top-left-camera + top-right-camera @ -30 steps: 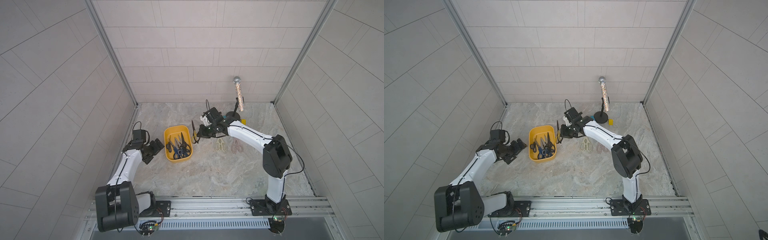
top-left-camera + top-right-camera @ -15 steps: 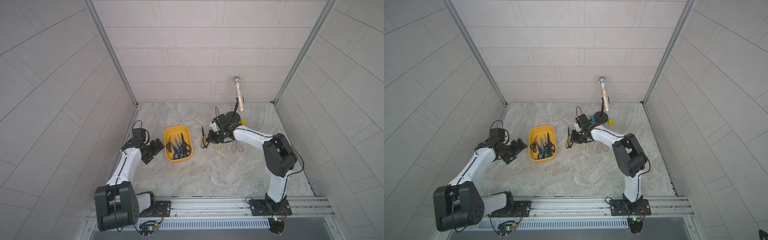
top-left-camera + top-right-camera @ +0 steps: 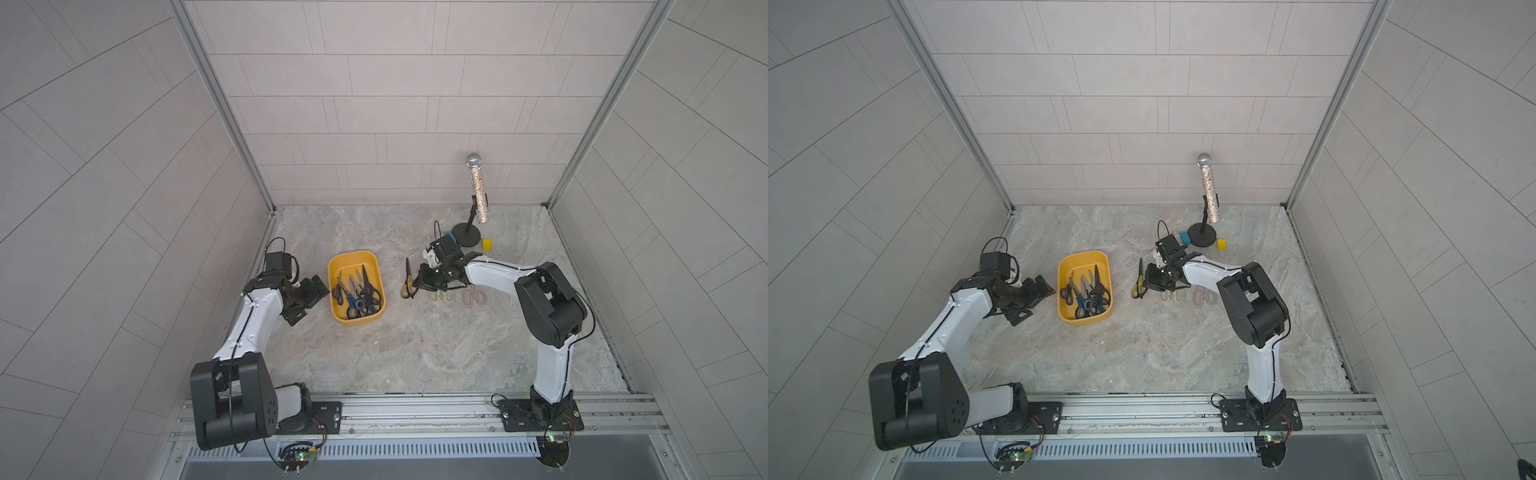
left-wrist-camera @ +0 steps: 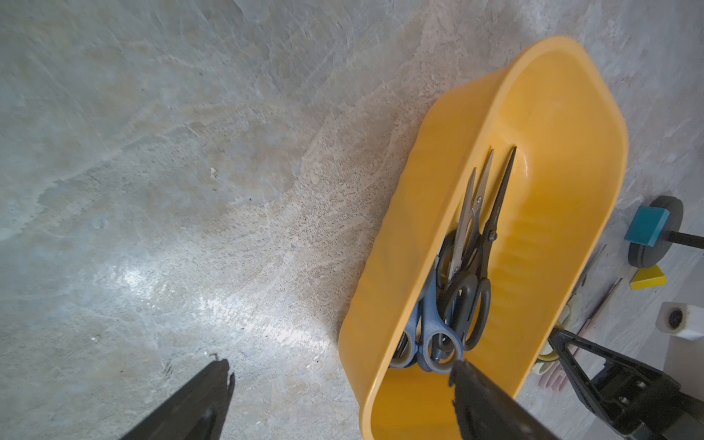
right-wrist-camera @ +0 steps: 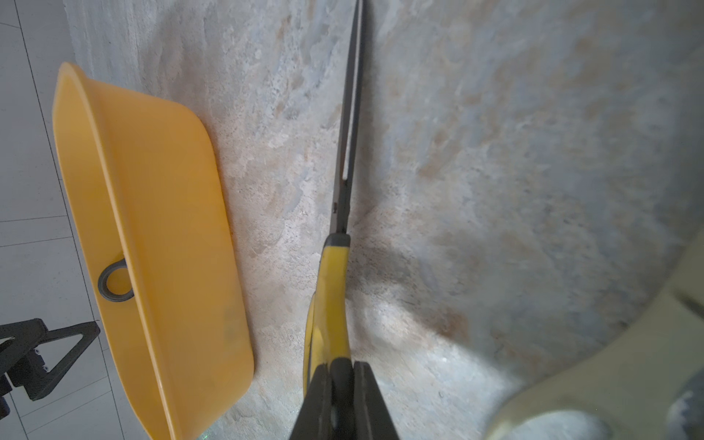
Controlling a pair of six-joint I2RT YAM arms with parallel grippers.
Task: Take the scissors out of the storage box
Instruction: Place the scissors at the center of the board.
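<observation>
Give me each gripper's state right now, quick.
Left gripper: open, holding nothing, beside the storage box.
Right gripper: shut on the black-and-yellow scissors, outside the box.

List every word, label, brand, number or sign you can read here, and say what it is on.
None readable.
The scissors in the storage box: any blade stamp is too small to read.
The black-and-yellow scissors in the right gripper: no print visible.
</observation>
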